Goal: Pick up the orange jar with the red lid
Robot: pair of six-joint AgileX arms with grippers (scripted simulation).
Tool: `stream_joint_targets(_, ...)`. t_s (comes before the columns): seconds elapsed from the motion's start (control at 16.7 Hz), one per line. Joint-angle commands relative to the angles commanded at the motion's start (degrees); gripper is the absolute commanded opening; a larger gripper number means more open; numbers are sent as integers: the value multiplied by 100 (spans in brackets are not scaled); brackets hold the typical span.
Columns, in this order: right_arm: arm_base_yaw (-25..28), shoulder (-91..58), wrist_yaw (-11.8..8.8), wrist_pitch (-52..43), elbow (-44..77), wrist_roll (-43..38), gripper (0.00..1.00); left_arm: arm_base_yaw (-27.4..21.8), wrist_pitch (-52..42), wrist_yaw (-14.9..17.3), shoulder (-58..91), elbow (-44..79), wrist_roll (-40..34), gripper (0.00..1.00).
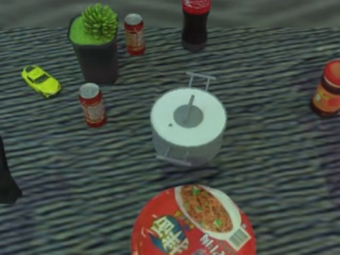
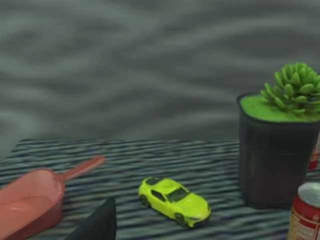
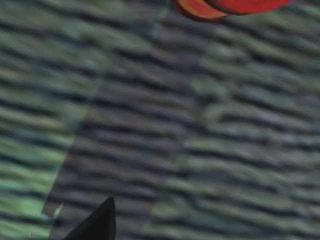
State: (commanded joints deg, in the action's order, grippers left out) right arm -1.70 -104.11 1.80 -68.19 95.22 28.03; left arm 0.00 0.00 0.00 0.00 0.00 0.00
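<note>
Jaws: neither pair is showing fully, so whether they are apart or together cannot be told; nothing is being held or touched in any view. Left gripper (image 2: 97, 225): only one dark fingertip is showing in the left wrist view, hanging above the table (image 1: 265, 159); in the top view the left arm is sitting as a dark shape at the left edge. Right gripper (image 3: 95, 222): one dark fingertip is showing in the right wrist view, over bare striped cloth, with a red and orange edge of the orange jar with the red lid (image 3: 225, 6) lying well apart from it. Orange jar with the red lid (image 1: 328, 87): standing upright at the far right edge of the table, alone. Also standing: a white lidded pot with two handles (image 1: 188, 125) at centre; a red noodle bowl (image 1: 194, 223) near; two red soda cans (image 1: 92, 104) at left; a potted succulent (image 1: 95, 45) far left; a yellow toy car (image 1: 41, 81) beside it; a dark cola bottle (image 1: 195, 24) far centre; a pink scoop (image 2: 35, 200) left of the car.
</note>
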Motion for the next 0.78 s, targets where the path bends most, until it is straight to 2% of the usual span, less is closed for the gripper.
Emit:
stream_joint_targets(0.42, 121, -3128, -81, -1460, 3447, 1070, 100, 0, 0, 0, 0, 0, 0, 100)
stream_joint_targets(0.6, 167, -3876, -114, -1712, 4344, 1340, 100, 0, 0, 0, 0, 0, 0, 100)
stream_joint_targets(0.78, 189, -4174, -130, -1790, 4701, 1453, 100, 0, 0, 0, 0, 0, 0, 100)
